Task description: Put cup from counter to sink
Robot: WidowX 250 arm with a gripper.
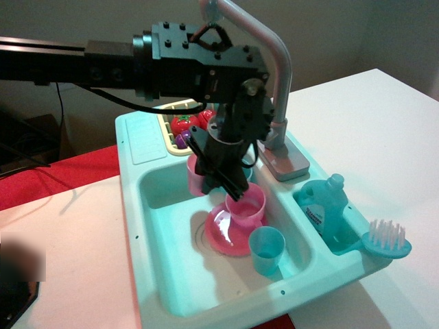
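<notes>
My gripper point(218, 179) hangs over the back of the teal sink point(152, 226), low inside the basin. It is shut on the small light-pink cup point(195, 175), which shows at the left of the black fingers point(232, 186), upright or nearly so. I cannot tell whether the cup touches the sink floor. The teal counter ledge with its ribbed patch point(143, 140) lies at the back left, with no cup on it. The arm hides part of the basin's back wall.
In the sink are a wider pink mug point(247, 203), a pink plate point(228, 234) and a blue cup point(267, 250). The grey faucet point(277, 75) rises just right of the gripper. A yellow dish rack point(173, 116) stands behind. A soap bottle point(321, 205) and brush point(387, 239) are at the right.
</notes>
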